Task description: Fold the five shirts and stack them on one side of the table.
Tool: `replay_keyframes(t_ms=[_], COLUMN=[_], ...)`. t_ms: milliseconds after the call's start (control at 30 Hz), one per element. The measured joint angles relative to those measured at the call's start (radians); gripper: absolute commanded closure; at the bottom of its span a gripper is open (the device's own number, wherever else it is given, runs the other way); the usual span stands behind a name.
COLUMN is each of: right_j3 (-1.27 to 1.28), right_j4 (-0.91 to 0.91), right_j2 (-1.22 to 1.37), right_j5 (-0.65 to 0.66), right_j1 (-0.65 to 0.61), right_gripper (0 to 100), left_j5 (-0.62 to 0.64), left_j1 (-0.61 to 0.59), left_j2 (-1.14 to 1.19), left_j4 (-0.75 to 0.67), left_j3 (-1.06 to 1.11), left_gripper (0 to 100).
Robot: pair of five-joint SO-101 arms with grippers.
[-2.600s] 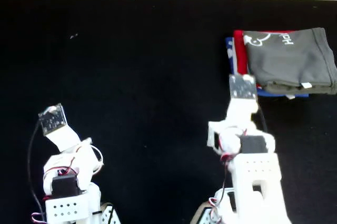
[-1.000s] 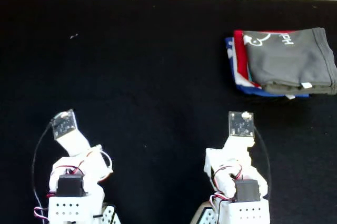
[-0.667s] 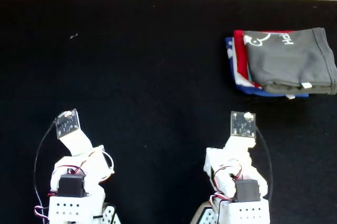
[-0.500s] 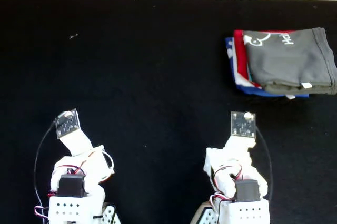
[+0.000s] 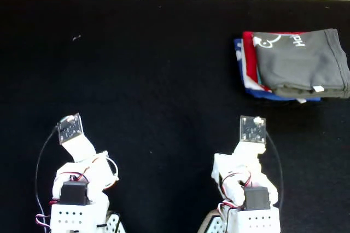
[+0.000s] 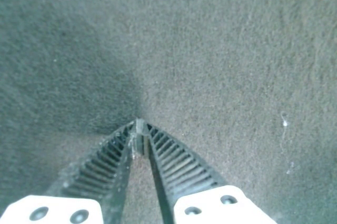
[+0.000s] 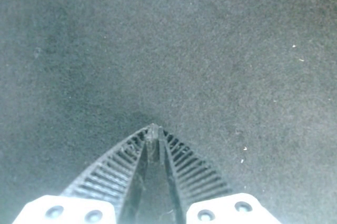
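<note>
Black cloth-covered table (image 5: 136, 69). Stack of folded shirts (image 5: 247, 60) sits at the far right edge, grey shirt (image 5: 306, 60) on top; possibly five layers, hard to count. Its long axis runs left-right. It lies ahead-right of my right arm (image 5: 249, 159), the nearer one. Both jaws closed, empty.

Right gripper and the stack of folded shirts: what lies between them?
Only bare black table cover lies between the right gripper and the stack of folded shirts; the high view shows it.
</note>
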Motion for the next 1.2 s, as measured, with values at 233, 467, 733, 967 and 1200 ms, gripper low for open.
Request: replay_keyframes(t_ms=[233, 467, 733, 967, 1200], right_j3=[0.0, 0.0, 0.0, 0.0, 0.0], right_j4=[0.0, 0.0, 0.0, 0.0, 0.0], right_j2=[0.0, 0.0, 0.0, 0.0, 0.0], right_j5=[0.0, 0.0, 0.0, 0.0, 0.0], right_j1=[0.0, 0.0, 0.0, 0.0, 0.0], right_gripper=[99.3, 99.3, 99.3, 99.3, 99.3], left_j5=[0.0, 0.0, 0.0, -0.374, -0.621], left_j1=[0.0, 0.0, -0.005, -0.015, -0.061], left_j2=[0.0, 0.0, 0.0, 0.0, 0.0], left_j4=[0.0, 0.0, 0.0, -0.009, -0.109], left_j3=[0.0, 0.0, 0.0, 0.0, 0.0], left_gripper=[99, 99, 99, 93, 93])
